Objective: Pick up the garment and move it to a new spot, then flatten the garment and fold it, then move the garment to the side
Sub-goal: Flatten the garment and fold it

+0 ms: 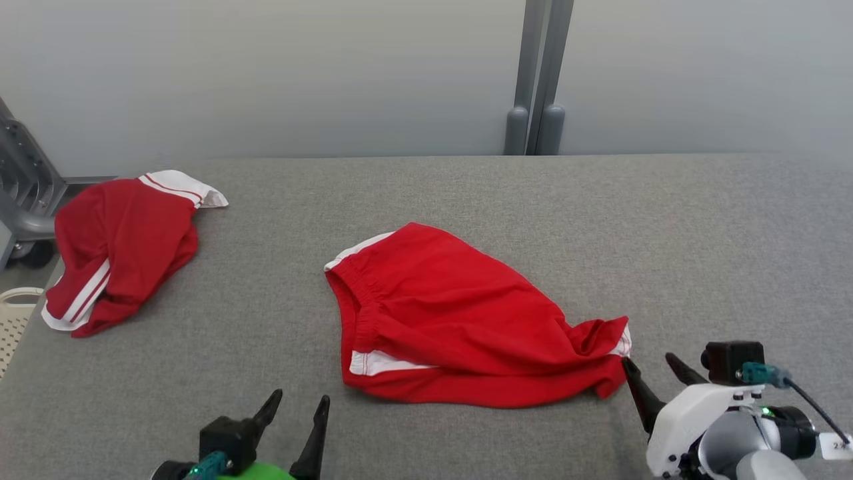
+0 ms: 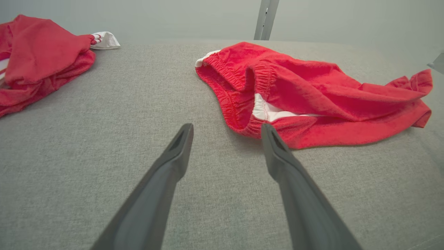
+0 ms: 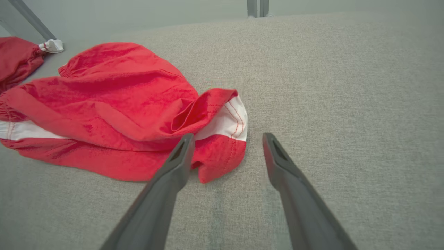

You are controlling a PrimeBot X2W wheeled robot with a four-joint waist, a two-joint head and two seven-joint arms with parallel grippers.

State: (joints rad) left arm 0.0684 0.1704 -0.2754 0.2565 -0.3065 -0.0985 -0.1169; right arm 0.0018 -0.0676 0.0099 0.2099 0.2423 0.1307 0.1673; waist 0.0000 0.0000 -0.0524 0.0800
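A pair of red shorts (image 1: 460, 320) with white side stripes lies crumpled in the middle of the grey table, its elastic waistband toward the left. In the left wrist view the shorts (image 2: 305, 97) lie ahead and to the right; in the right wrist view the shorts (image 3: 114, 104) lie to the left. My left gripper (image 1: 300, 403) is open near the front edge, short of the waistband corner. My right gripper (image 1: 650, 360) is open at the crumpled leg hem, its left fingertip close to the cloth but not touching it and nothing held between the fingers.
A second red garment (image 1: 116, 250) with white stripes lies bunched at the table's far left edge. Beyond that edge stand a grey cart frame (image 1: 23, 193) and a pale basket (image 1: 13, 320). A grey post (image 1: 536, 80) rises behind the table.
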